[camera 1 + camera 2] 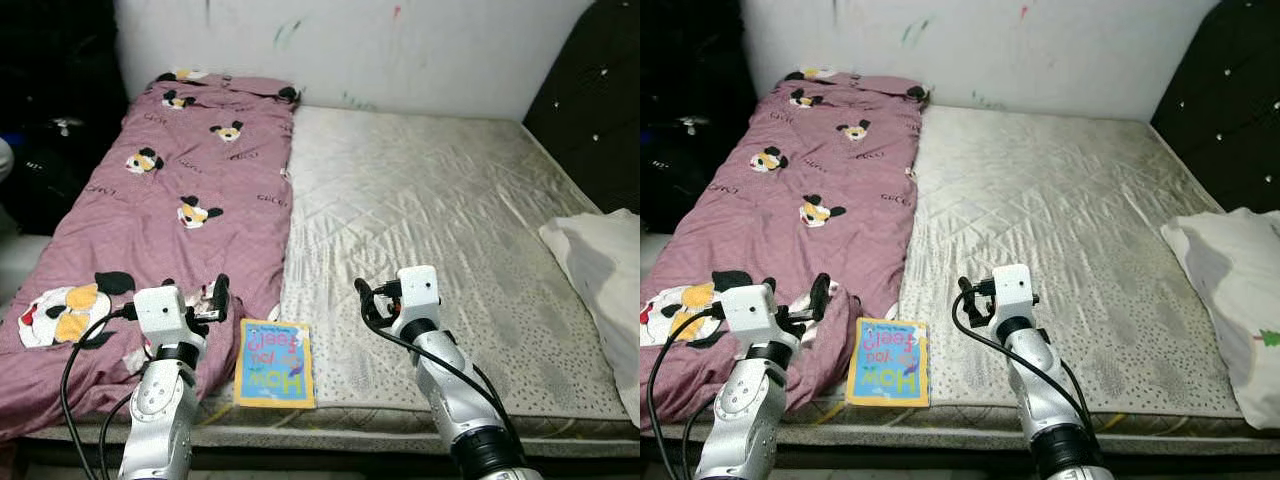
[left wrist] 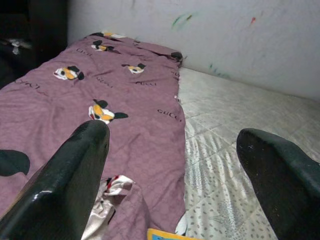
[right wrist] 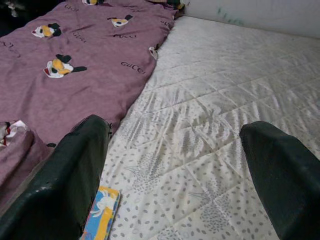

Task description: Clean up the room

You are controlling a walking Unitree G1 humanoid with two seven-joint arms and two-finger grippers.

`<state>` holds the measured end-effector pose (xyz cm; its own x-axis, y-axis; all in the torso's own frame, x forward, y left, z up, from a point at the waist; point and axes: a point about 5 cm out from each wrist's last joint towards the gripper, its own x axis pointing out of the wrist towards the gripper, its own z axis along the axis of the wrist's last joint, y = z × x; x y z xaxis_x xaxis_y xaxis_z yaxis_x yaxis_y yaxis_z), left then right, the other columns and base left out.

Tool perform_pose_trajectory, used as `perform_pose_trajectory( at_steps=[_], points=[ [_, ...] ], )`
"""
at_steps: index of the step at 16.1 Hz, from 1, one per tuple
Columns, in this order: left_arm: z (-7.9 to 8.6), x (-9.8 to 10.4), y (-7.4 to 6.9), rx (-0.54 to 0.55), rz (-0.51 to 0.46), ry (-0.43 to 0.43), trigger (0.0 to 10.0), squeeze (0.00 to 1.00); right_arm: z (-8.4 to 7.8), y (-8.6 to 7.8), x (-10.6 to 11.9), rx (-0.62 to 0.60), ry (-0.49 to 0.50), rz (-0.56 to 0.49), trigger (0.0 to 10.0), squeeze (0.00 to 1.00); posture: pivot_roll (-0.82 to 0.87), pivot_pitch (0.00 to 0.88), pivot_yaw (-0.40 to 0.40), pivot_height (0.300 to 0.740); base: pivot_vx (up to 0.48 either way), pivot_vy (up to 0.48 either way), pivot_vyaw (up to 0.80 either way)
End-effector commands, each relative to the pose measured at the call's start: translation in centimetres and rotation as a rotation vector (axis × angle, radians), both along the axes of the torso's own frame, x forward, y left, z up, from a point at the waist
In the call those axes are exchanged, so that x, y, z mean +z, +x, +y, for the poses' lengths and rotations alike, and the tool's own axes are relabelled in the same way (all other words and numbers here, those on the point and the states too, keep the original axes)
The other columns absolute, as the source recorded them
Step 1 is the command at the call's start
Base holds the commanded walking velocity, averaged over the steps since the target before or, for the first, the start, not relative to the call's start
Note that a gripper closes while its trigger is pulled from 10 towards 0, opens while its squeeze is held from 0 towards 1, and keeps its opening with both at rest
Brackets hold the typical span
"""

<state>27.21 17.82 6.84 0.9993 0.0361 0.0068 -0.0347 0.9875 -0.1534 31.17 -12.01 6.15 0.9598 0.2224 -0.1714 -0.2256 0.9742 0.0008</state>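
Note:
A colourful children's book (image 1: pixel 274 363) lies flat at the front edge of the bare mattress (image 1: pixel 440 210), just beside the purple cartoon-print quilt (image 1: pixel 190 190). My left gripper (image 1: pixel 214 300) hovers open over the quilt's front corner, left of the book. The right gripper (image 1: pixel 367 303) is held open above the mattress, right of the book. In the left wrist view the black fingers (image 2: pixel 75 170) stand wide apart with nothing between them, and a corner of the book (image 2: pixel 165 234) peeks in. The right wrist view shows the book (image 3: pixel 100 215) below the spread fingers (image 3: pixel 75 165).
A white pillow or bag (image 1: pixel 605 275) lies at the mattress's right edge. A dark padded headboard (image 1: pixel 590 90) stands at the right, a marked white wall (image 1: pixel 350 50) behind. Dark clutter (image 1: pixel 50 130) lies beyond the left side of the bed.

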Motion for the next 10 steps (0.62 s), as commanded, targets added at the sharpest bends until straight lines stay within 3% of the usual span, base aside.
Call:
perform_pose_trajectory(
  at_steps=[1, 10],
  points=[
    [-0.08, -0.14, 0.01, -0.008, 0.010, 0.006, 10.0, 0.00, -0.38, 0.19, 0.23, -0.010, 0.001, -0.003, 10.0, 0.00, -0.01, 0.000, -0.070, 0.740, 0.285, 0.000, 0.00],
    [-0.25, -0.23, -0.07, -0.016, 0.010, 0.001, 10.0, 0.00, -0.44, 0.10, 0.13, -0.011, 0.001, 0.000, 10.0, 0.00, -0.01, 0.000, -0.070, 0.740, 0.323, 0.000, 0.00]
  ],
)
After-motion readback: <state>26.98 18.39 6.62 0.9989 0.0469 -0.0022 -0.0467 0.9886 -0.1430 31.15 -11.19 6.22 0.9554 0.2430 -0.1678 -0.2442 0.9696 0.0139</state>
